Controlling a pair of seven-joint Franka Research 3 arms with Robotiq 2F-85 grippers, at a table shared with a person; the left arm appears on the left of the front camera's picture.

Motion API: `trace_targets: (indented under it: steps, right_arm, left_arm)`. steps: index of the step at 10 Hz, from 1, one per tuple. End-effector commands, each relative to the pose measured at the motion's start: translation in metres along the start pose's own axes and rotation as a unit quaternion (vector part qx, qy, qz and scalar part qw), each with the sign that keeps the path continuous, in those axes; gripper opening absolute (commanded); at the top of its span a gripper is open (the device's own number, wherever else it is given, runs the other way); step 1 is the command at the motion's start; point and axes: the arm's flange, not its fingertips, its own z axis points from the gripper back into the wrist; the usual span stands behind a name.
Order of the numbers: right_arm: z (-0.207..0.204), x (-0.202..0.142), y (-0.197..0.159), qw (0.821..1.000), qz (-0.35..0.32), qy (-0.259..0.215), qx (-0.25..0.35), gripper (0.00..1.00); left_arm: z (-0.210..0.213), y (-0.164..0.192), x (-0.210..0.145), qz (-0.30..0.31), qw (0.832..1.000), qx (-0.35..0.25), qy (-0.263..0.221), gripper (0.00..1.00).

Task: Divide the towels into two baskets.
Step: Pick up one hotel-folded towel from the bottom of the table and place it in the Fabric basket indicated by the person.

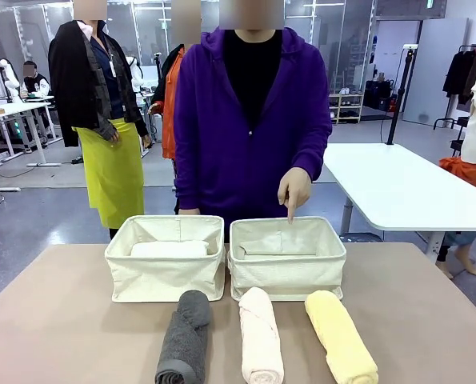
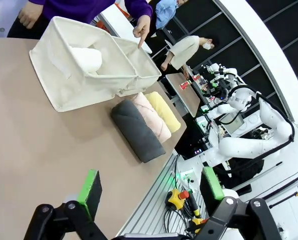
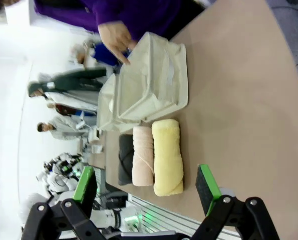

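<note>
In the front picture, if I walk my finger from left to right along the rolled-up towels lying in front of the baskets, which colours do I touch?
dark grey towel → pale pink towel → yellow towel

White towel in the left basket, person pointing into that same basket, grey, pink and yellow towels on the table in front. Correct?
Not quite: the person's hand points into the right basket, as the front view shows. The white towel is in the left basket; the grey towel, pink towel and yellow towel lie on the table in front.
</note>
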Motion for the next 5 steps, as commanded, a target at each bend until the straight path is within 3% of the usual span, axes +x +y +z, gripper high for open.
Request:
trace_targets:
  steps: [1, 5]
  right_arm:
    - [-0.078, -0.006, 0.033, 0.995, 0.021, 0.072, -0.058, 1.0]
    - [-0.189, -0.041, 0.059, 0.976, 0.074, 0.118, -0.167, 1.0]
  left_arm:
    - [0.002, -0.005, -0.003, -0.004, 1.0, -0.004, 0.002, 1.0]
    - [0.002, -0.005, -0.003, -0.004, 1.0, -0.004, 0.002, 1.0]
